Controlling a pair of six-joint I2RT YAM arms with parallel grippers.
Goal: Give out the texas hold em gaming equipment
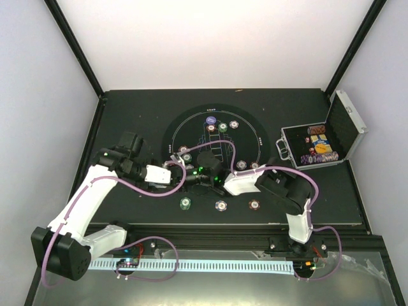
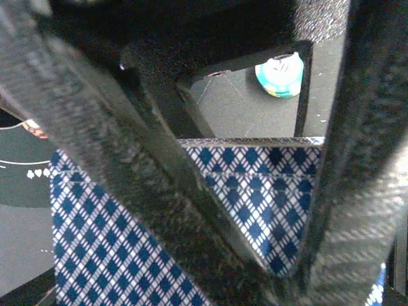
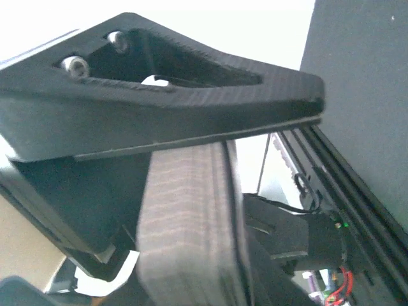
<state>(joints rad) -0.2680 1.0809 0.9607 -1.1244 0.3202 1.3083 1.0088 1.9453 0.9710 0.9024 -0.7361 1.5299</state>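
My two grippers meet over the near part of the round mat (image 1: 176, 131). The left gripper (image 1: 182, 173) (image 2: 274, 255) is shut across a stack of blue-diamond-backed playing cards (image 2: 268, 197). A dark triangular finger (image 2: 191, 95) of the other arm lies over them. In the right wrist view the cards (image 3: 185, 229) show edge-on, a thick striped block under the upper finger (image 3: 159, 108). The right gripper (image 1: 209, 172) (image 3: 185, 191) stands around that block; whether it presses on it is unclear. Striped chips lie round the mat: green (image 1: 185, 203) (image 2: 280, 73), white (image 1: 220, 205), maroon (image 1: 254, 205).
More chips lie at the mat's far side (image 1: 211, 120) and beside both grippers (image 1: 241, 164). A silver hinged case (image 1: 347, 124) stands open at the right with chips inside. The black rail (image 1: 210, 245) runs along the near table edge, also seen in the right wrist view (image 3: 344, 185).
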